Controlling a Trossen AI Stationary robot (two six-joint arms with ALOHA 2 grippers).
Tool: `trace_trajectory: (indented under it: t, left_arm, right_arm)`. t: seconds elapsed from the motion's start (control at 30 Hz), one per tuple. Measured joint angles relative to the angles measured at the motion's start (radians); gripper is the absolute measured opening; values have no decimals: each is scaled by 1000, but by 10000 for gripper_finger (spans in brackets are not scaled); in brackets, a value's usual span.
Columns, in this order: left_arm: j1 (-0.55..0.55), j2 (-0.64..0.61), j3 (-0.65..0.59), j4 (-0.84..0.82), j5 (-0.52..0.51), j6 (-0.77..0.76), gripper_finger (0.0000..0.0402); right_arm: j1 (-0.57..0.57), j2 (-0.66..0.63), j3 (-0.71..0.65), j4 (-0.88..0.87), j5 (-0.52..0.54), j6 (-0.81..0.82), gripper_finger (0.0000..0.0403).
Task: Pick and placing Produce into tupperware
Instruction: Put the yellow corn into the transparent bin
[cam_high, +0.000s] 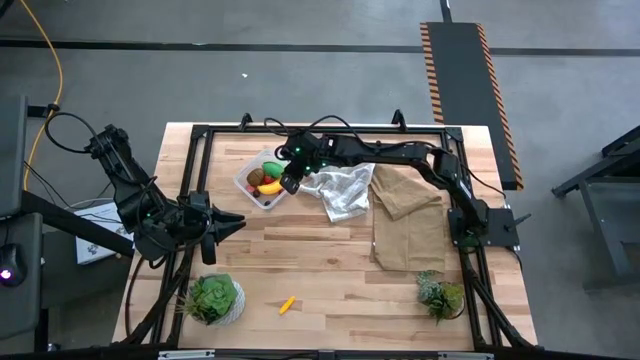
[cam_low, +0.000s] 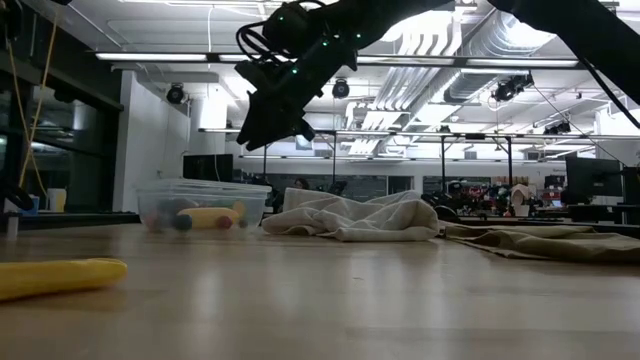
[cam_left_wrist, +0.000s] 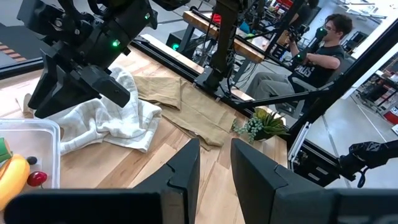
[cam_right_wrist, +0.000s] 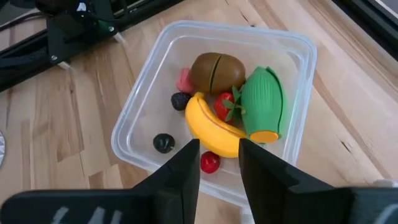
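Produce (cam_right_wrist: 233, 112) sits piled in the tupperware (cam_right_wrist: 143, 112), our right gripper (cam_right_wrist: 219, 155) hovering released just above it, so we reckon fetching the stray yellow piece (cam_high: 287, 305) well off comes next.

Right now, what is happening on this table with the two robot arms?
The right pincer hangs open just above the tupperware, which already holds a banana, a green piece, a brown kiwi, a strawberry and dark berries. One yellow piece lies on the table near the front edge. The left pincer waits barely open at the left side, holding nothing.
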Motion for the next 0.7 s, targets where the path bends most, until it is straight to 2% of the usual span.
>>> trace_trajectory:
  t: [0.13,0.2,0.33,0.43,0.5,0.57,0.7]
  left_arm:
    - [0,0,0,0,0,0,79]
    - [0,0,0,0,2,0,79]
    - [0,0,0,-3,24,1,79]
    - [0,0,0,-6,49,1,79]
    - [0,0,0,-8,79,1,79]
    - [0,0,0,-8,119,1,79]
    - [0,0,0,-29,223,4,79]
  right_arm:
    - [0,0,0,4,-5,21,103]
    - [-1,0,0,41,-66,42,103]
    - [0,-9,4,224,-360,59,103]
    - [-4,-15,42,267,-567,71,103]
    - [-15,-16,86,175,-648,53,103]
    - [-26,-16,143,-3,-685,-2,103]
    - [-8,-16,264,-415,-634,-190,103]
